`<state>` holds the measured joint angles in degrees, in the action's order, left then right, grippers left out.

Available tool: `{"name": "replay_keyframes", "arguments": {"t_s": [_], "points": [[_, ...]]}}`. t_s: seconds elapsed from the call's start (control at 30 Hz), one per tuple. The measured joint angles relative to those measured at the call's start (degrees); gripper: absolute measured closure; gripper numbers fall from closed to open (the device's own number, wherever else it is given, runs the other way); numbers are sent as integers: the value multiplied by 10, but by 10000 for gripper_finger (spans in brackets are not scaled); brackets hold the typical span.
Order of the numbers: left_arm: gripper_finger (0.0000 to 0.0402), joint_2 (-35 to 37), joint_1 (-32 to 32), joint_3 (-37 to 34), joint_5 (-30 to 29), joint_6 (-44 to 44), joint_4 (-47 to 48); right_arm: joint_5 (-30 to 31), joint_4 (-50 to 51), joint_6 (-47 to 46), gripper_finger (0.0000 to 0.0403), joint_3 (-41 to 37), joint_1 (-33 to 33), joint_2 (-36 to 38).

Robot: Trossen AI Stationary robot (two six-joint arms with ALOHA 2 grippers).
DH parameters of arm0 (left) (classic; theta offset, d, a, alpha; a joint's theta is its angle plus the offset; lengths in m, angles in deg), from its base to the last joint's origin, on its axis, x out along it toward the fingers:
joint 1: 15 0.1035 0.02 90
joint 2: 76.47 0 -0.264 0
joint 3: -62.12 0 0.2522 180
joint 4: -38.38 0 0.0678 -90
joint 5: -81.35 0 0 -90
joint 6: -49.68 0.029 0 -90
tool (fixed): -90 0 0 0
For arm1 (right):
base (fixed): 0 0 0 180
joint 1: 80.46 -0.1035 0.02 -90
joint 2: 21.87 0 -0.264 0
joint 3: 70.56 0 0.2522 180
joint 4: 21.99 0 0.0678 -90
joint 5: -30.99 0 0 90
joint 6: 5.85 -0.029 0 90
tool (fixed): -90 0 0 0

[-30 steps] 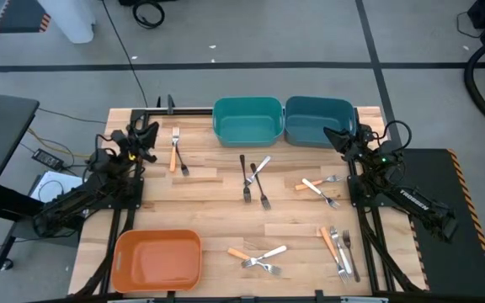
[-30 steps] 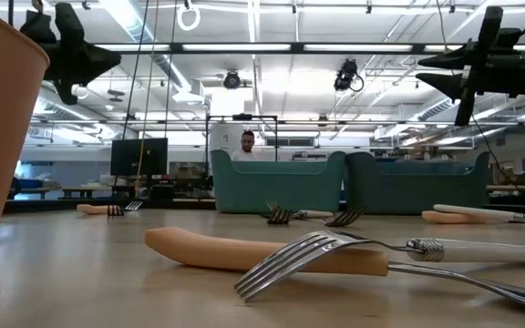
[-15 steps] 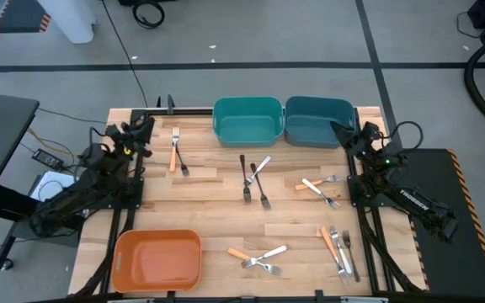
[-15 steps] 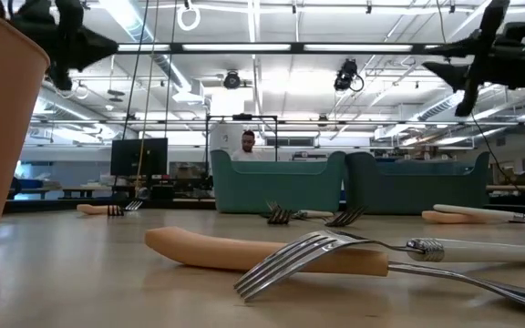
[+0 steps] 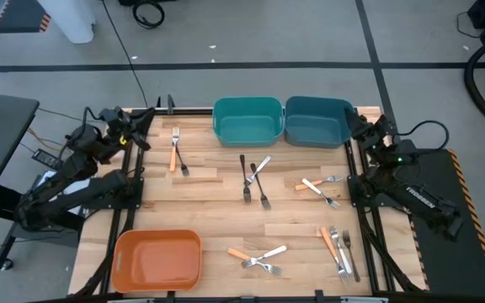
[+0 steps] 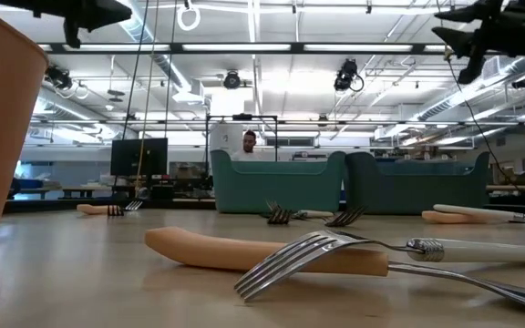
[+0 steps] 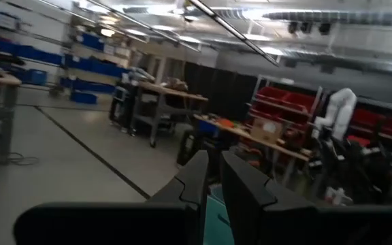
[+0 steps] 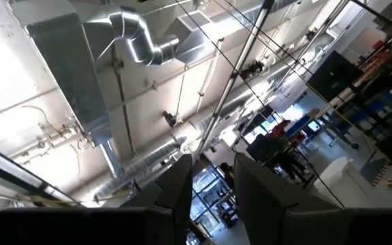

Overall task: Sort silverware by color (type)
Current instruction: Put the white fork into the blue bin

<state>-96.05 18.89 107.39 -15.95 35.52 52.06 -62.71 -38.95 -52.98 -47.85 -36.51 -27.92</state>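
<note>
High view: desk (image 5: pixel 200 189) carries about a dozen forks in loose clusters. Left pair (image 5: pixel 176 150), orange-handled and dark, lies near the far-left edge, long axes running front to back. Centre group (image 5: pixel 253 180), dark and silver, sits just in front of the teal bin (image 5: pixel 247 121). Right group (image 5: pixel 318 188) lies in front of the blue bin (image 5: pixel 317 120); two more clusters rest at the front edge, one at centre (image 5: pixel 257 255), one at right (image 5: pixel 338 249). Orange bin (image 5: pixel 157 258) at front left holds nothing visible.

Left gripper (image 5: pixel 135 126) hangs raised at the far-left corner, fingers with a narrow gap, empty. The left pair lies just to its inner side, nearer this arm than the other. Right gripper (image 5: pixel 359 124) hangs raised at the far-right corner beside the blue bin, fingers apart, empty; the right group lies closest to it.

Hard to make out: fork count within the overlapped front-right cluster; wrist views show only the room, no forks.
</note>
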Motion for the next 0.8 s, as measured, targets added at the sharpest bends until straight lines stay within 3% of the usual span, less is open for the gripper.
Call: {"name": "replay_keyframes", "arguments": {"t_s": [0.13,0.4,0.63,0.8], "points": [[344,-37,0,16,32,8,-2,-24,12,20,285,44,0,-59],[332,-92,0,18,33,-32,-37,-25,29,43,282,96,0,-170],[335,-108,0,19,33,-32,-119,-24,-22,140,283,98,0,-207],[335,-108,0,19,29,-35,-126,-44,-25,158,276,98,0,-211]]}}
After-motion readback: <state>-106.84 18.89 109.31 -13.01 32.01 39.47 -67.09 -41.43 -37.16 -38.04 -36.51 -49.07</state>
